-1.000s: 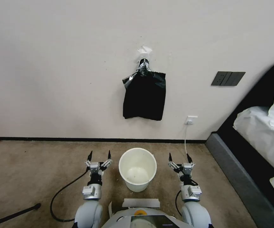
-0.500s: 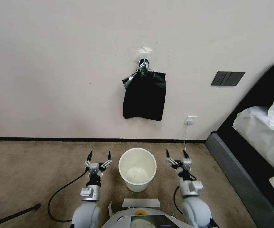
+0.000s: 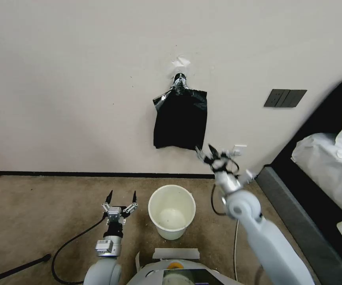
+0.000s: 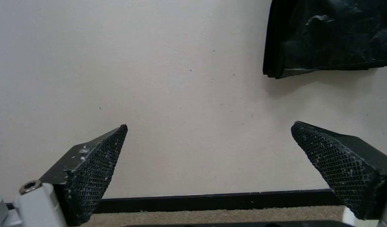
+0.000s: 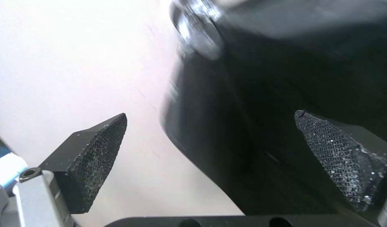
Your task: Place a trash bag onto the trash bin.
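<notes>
Here, the bin (image 3: 171, 211) stands upright on the carpet (image 3: 40, 206), close to the wall (image 3: 80, 79) and between the two arms. Its inside shows pale, with a few specks on the bottom.

A bundle of black bags (image 3: 180, 119) hangs flat against the wall above the bin, bunched at a silvery clip (image 3: 178, 81) at its top. No single loose bag can be told apart from the bundle.

Right gripper (image 3: 205, 151): raised, just beside the bundle's lower right corner, not touching as far as the head view tells. Jaws spread wide, nothing between them. In the right wrist view the black plastic (image 5: 286, 110) is close and blurred past the fingertips (image 5: 97, 157), with the clip (image 5: 199, 28) at its upper edge.

Left gripper (image 3: 121, 196): low over the carpet, left of the bin, apart from it. Jaws spread, nothing held. Its wrist view looks at the wall, with a lower corner of the bundle (image 4: 327, 37) above the fingertips (image 4: 99, 167).

A black cable (image 3: 72, 241) trails on the carpet by the left arm.
</notes>
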Motion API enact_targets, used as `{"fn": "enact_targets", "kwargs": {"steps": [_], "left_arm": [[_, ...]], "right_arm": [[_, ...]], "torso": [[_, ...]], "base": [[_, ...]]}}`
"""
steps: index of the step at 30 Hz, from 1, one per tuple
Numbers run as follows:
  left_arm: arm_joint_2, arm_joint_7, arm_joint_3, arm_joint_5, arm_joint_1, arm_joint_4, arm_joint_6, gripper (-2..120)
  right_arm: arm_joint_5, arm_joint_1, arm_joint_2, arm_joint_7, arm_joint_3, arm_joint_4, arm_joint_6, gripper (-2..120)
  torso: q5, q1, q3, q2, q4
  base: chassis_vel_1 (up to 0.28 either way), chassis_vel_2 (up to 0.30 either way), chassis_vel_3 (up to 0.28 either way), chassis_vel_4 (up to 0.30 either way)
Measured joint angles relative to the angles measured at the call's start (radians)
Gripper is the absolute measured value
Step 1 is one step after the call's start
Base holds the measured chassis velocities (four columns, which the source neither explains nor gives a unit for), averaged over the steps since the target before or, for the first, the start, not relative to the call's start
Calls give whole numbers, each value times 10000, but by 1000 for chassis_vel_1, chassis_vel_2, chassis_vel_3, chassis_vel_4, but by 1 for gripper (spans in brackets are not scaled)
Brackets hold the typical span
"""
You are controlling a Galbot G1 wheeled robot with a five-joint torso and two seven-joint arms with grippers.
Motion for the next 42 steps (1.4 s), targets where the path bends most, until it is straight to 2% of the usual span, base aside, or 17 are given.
{"fn": "enact_targets", "kwargs": {"steps": [6,11,17,21,32,42], "left_arm": [[-25,-28,-191,-13,51,-97,-7,100],[13,-43,-246,-29,87,-152,-13,100],[20,-52,-359,-44,74,-99,-43,100],[89,-52,-468,-98,64,-47,-57,100],[157,-50,-499,-216,-106,215,-64,100],[373,-48,-521,-309,-54,132,-48,100]], "right_arm": [[1738,1582,345,164,-166,-1123,-10,100],[2331,2547,463,136,-722,-2346,-64,100],[2099,3457,984,-86,-1258,-3711,-51,100],[1914,3782,1229,-283,-1323,-4156,-25,100],[1573,4211,1233,-597,-1449,-4711,-13,100],[1311,4573,1348,-822,-1487,-5102,11,100]], "torso": [[0,0,-1,0,1],[2,1,0,0,-3],[0,1,0,-1,3],[1,1,-1,0,2],[0,0,-1,0,-1],[1,-1,-1,0,1]], "base": [[0,0,0,0],[0,0,0,0],[0,0,0,0],[0,0,0,0],[0,0,0,0],[0,0,0,0]]}}
